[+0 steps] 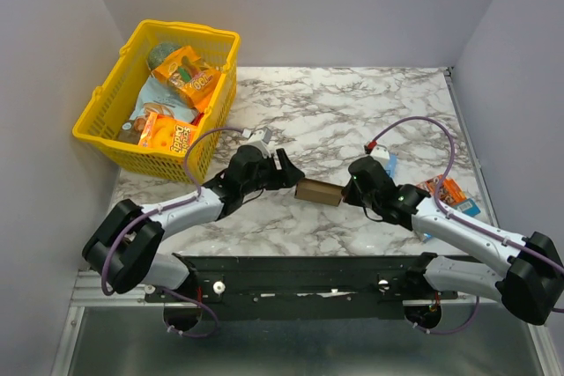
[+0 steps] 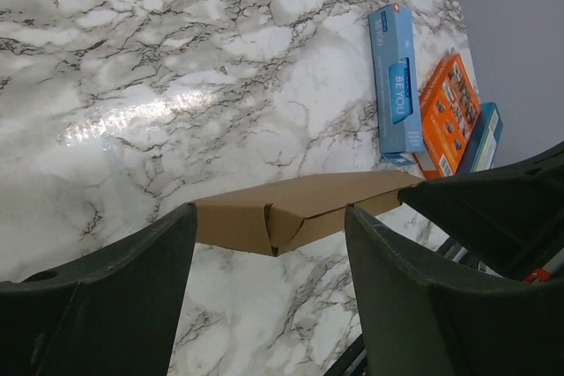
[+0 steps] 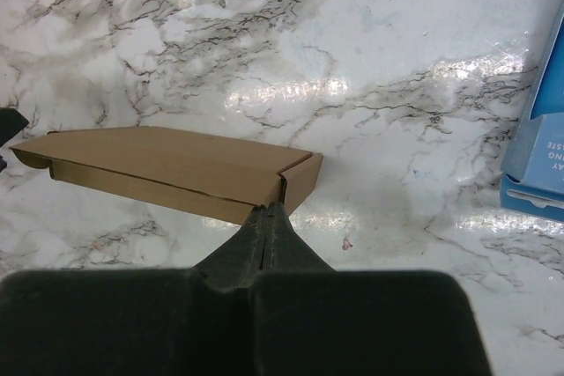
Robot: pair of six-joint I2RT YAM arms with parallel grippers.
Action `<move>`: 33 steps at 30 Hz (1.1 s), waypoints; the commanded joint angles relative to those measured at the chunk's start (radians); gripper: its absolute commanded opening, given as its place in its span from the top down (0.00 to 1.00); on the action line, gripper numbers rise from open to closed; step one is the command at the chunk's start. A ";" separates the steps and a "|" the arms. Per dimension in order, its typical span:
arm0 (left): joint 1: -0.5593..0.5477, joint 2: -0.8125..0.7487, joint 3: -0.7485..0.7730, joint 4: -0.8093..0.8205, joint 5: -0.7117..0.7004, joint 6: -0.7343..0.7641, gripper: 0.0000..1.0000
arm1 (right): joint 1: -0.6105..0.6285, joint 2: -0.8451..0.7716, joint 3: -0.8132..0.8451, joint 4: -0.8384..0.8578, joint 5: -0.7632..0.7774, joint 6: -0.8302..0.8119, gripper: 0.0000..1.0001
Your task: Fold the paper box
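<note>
Paper box (image 1: 319, 192) is held mid-frame in the top view above the worktop (image 1: 352, 103), between left hand (image 1: 288, 173) and right hand (image 1: 352, 188), with bare marble above it and a yellow basket (image 1: 101, 107) well apart at upper left. Left wrist view: fingers stand wide apart astride the box's folded end, gripping nothing; blue packet (image 2: 395, 77) and orange packet (image 2: 449, 112) sit upper right. Right wrist view alone shows its fingers pressed together, tips at the box's lower edge by the corner flap, pinching the card.
</note>
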 commanded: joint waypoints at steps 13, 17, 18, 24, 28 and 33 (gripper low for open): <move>0.031 0.135 0.015 0.187 0.082 -0.103 0.41 | 0.017 0.023 -0.017 -0.136 0.040 0.014 1.00; 0.031 0.146 -0.016 0.227 0.105 -0.123 0.49 | 0.020 0.025 -0.019 -0.136 0.042 0.016 0.99; 0.031 0.150 -0.021 0.233 0.110 -0.129 0.50 | 0.020 0.028 -0.017 -0.136 0.045 0.016 1.00; 0.030 0.153 -0.062 0.268 0.136 -0.157 0.59 | 0.022 0.029 -0.014 -0.139 0.050 0.019 1.00; 0.028 0.144 -0.073 0.270 0.138 -0.160 0.65 | 0.025 0.036 -0.011 -0.141 0.054 0.024 0.99; 0.014 0.141 -0.079 0.265 0.122 -0.151 0.72 | 0.033 0.034 -0.008 -0.145 0.068 0.033 1.00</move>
